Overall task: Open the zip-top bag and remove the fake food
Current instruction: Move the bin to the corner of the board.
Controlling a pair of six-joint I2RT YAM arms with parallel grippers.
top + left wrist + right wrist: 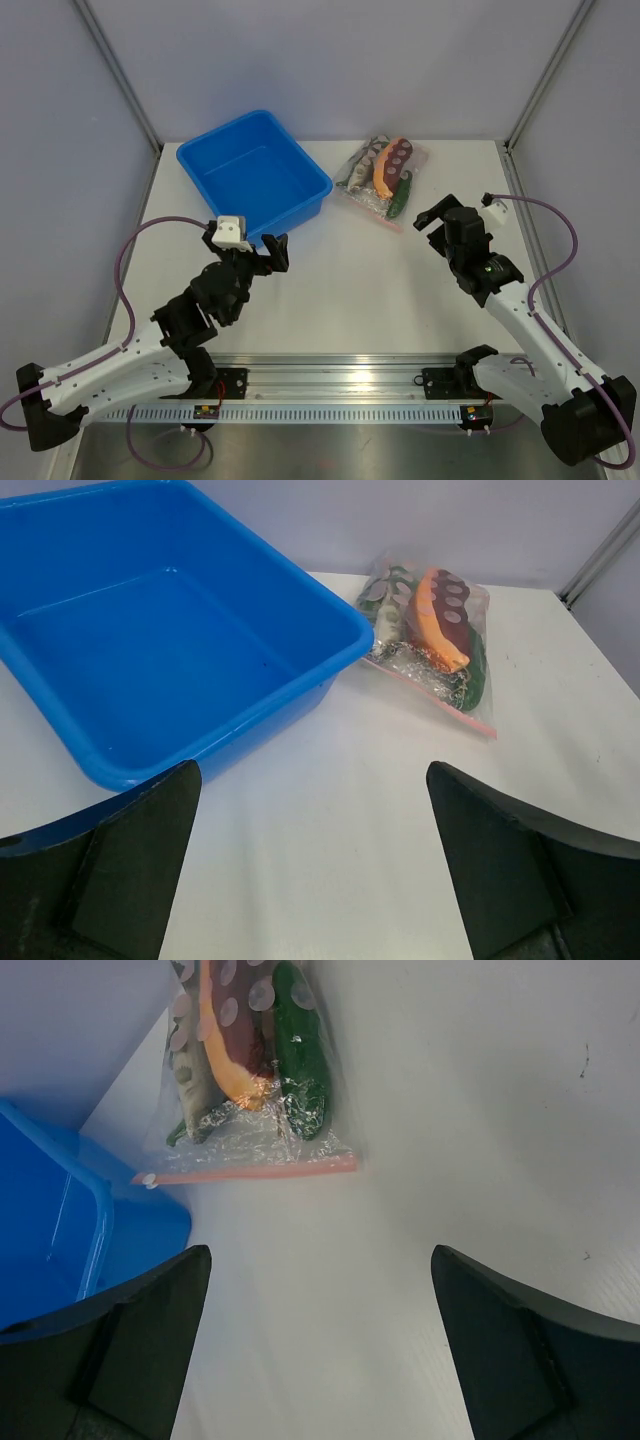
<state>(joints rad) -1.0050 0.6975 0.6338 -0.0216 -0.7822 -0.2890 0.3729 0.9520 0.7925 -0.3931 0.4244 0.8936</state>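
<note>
The zip-top bag [383, 178] lies flat on the white table at the back, right of centre. Its pinkish zip strip [250, 1170] faces the arms. Inside it is the fake food: an orange-tan part beside a dark red part with pale round spots [225, 1050], a green vegetable [300, 1070] and a grey piece. The bag also shows in the left wrist view [432, 630]. My right gripper [432, 215] is open and empty, a short way in front of the bag's right corner; in its own view [320, 1300] bare table lies between the jaws. My left gripper [268, 252] is open and empty, near the bin's front corner.
A blue plastic bin [255, 170] stands at the back left, its right wall close to the bag; nothing shows inside it [340, 660]. Grey walls and metal posts close the table on three sides. A rail runs along the near edge.
</note>
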